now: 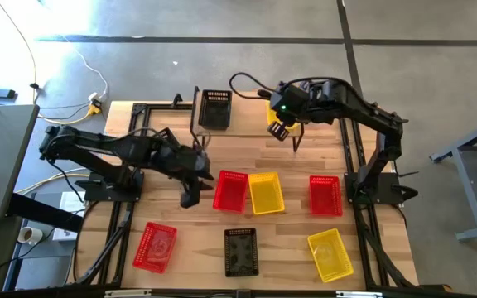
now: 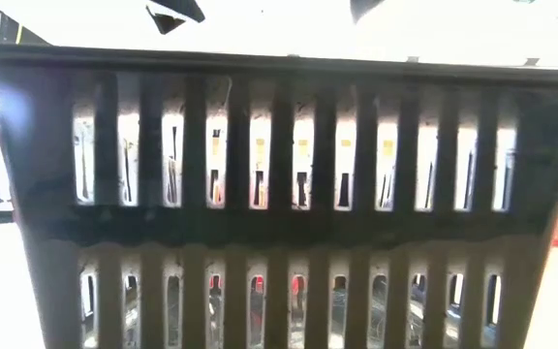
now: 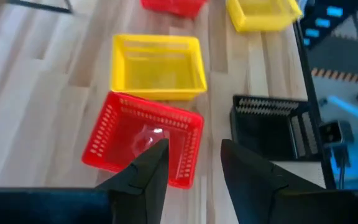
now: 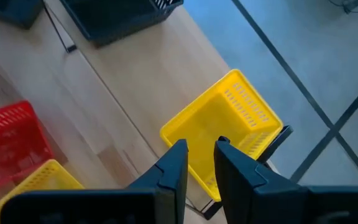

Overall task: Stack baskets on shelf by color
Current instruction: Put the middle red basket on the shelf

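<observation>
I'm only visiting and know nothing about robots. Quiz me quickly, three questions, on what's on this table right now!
1. How many red baskets show from above?
2. True or false: the left hand is holding a basket.
3. What colour is the basket right at the right hand? A black, B red, C yellow.

Key: 1. Three. 2. False: its fingers are apart with nothing between them. 3. C, the yellow basket.
</observation>
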### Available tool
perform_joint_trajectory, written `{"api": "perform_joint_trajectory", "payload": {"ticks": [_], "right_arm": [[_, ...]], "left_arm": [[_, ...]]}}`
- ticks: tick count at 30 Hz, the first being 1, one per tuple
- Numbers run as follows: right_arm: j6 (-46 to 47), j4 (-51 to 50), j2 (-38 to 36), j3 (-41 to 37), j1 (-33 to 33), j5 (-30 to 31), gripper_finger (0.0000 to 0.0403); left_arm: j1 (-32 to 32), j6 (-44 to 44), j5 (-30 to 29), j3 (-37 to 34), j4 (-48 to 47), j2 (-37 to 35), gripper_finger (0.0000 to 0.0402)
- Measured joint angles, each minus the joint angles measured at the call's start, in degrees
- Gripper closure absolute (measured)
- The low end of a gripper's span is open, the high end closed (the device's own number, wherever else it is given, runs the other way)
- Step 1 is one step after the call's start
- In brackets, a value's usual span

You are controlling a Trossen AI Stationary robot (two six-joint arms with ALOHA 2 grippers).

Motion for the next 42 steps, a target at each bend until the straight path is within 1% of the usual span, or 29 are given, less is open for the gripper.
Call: {"api": "perform_joint_trajectory", "payload": {"ticks": [4, 14, 19, 22, 31, 42], "right_arm": [[0.0, -1.2, 0.0, 2.7, -0.5, 0.1, 0.0336], [-3.5, -1.2, 0.0, 6.9, -1.6, 0.1, 0.0336], [-3.9, -1.1, 0.0, 7.1, -1.6, 0.3, 0.0336], [-3.9, -1.1, 0.0, 7.1, -1.6, 0.3, 0.0336], [-3.9, -1.1, 0.0, 7.1, -1.6, 0.7, 0.0336], [-3.5, -1.1, 0.0, 7.1, -1.6, 0.8, 0.0336]], "left_arm": [[-2.6, 3.2, -1.2, 0.0, -0.1, 3.2, 0.0266], [-7.1, 3.3, -5.1, 0.0, 0.7, 12.0, 0.0266], [-8.4, 3.3, -6.3, 0.0, 1.7, 16.1, 0.0266], [-8.8, 3.3, -6.9, 0.0, 3.6, 18.3, 0.0266], [-9.1, 3.3, -8.2, 0.0, 4.0, 24.8, 0.0268], [-9.1, 5.3, -7.8, 0.0, 4.4, 29.8, 0.0268]]}}
